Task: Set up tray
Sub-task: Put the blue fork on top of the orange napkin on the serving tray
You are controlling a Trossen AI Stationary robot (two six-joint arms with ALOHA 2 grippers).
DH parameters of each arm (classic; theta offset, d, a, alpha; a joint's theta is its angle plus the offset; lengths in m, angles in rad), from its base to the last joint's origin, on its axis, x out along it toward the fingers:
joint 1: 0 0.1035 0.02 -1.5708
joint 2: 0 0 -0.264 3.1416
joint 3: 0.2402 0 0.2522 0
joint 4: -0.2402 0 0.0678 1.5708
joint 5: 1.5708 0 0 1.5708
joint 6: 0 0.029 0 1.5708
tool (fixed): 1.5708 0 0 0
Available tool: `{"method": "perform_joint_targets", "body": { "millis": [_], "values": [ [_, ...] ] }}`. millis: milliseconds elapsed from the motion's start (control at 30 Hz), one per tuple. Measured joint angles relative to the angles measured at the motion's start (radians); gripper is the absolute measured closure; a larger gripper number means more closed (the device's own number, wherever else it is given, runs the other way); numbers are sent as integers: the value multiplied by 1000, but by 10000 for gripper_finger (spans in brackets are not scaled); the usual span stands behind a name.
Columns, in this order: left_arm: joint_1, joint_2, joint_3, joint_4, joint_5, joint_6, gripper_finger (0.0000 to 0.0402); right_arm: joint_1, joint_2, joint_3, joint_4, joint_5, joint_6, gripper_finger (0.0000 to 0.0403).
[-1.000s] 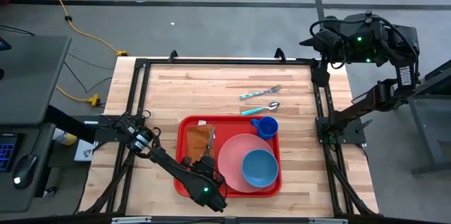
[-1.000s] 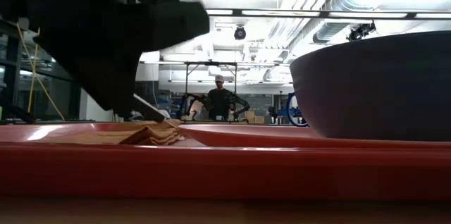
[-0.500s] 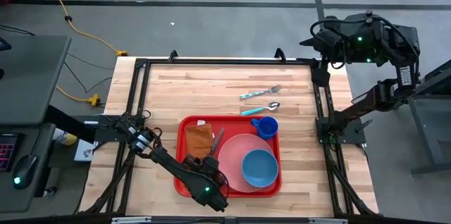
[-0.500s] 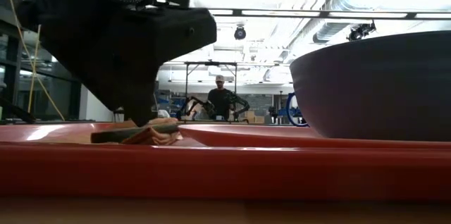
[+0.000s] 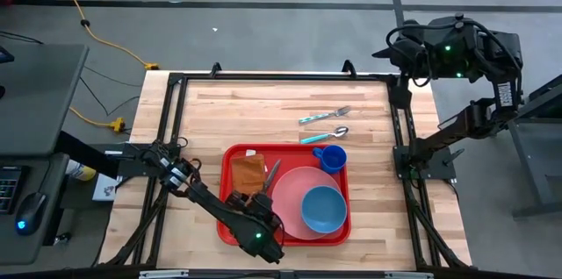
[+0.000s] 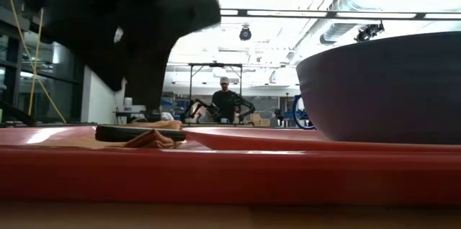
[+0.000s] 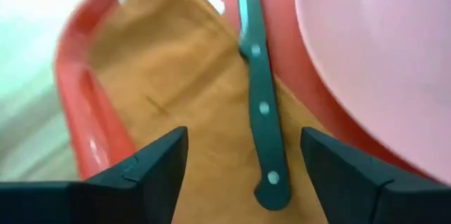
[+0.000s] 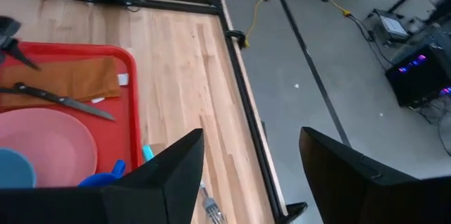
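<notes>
The red tray [image 5: 230, 218] holds a brown napkin [image 5: 247, 172], a pink plate [image 5: 290, 193], a blue bowl [image 5: 323, 210] and a blue cup [image 5: 331, 157]. A dark-handled knife [image 7: 262, 104] lies flat on the napkin's right part, next to the plate's rim, blade toward the far edge. My left gripper [image 7: 243, 143] hovers open just above the knife's handle end, one finger on either side, touching nothing. My right gripper [image 8: 250, 153] stays raised and open beyond the table's far right corner.
A fork [image 5: 324, 115] and a spoon [image 5: 326, 134] with teal handles lie on the wooden table beyond the tray's far edge. The black frame rails [image 5: 172, 112] run along the table's sides. In the low view a person stands far off in the room.
My left gripper has opened and let go of the knife. The knife, earlier slanting down from the fingers, now lies flat on the napkin beside the plate. The gripper has risen a little.
</notes>
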Motion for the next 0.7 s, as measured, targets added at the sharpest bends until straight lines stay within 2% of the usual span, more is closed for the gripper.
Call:
{"method": "perform_joint_targets", "body": {
  "millis": [67, 233, 367, 500, 700],
  "values": [
    [8, 0, 30, -31, -22, 4, 110, 0, 0, 0, 0, -17, -10, 191],
    [62, -66, 37, -27, -160, 48, 127, 0, -1, -35, -1, -19, -33, 190],
    [116, -140, 37, -26, -306, 135, 134, 0, -3, -101, -3, -20, -34, 191],
    [180, -258, 49, -18, -383, 349, 138, 0, -18, -216, 8, -32, -29, 190],
    [305, -398, 49, -7, -366, 788, 138, 0, -85, -495, 147, -92, -18, 192]
  ]
}}
